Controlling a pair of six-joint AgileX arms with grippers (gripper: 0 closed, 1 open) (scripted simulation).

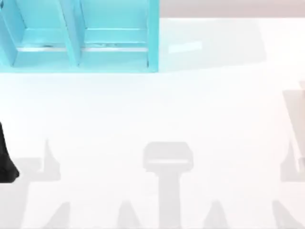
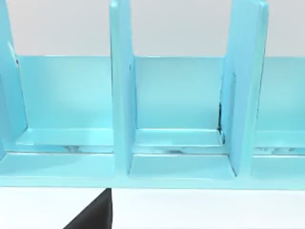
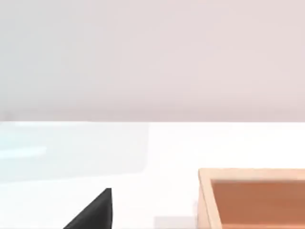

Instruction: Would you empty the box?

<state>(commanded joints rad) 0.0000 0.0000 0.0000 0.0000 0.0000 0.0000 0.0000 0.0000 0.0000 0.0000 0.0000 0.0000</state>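
A wooden box [image 3: 252,198] with a pale rim and an orange-brown inside sits on the white table in the right wrist view. Only its far left corner shows, and whatever it holds is hidden. A dark part of my right gripper [image 3: 95,212] shows to one side of the box, apart from it. My left arm [image 1: 7,160] is at the table's left edge in the top view. A dark part of my left gripper [image 2: 95,212] hovers over the white table just in front of a light blue rack.
The light blue rack [image 1: 81,38] with upright dividers [image 2: 121,90] stands at the table's back left, and its visible compartments hold nothing. The white table [image 1: 157,105] stretches out in front of it, crossed by grey shadows near the front edge.
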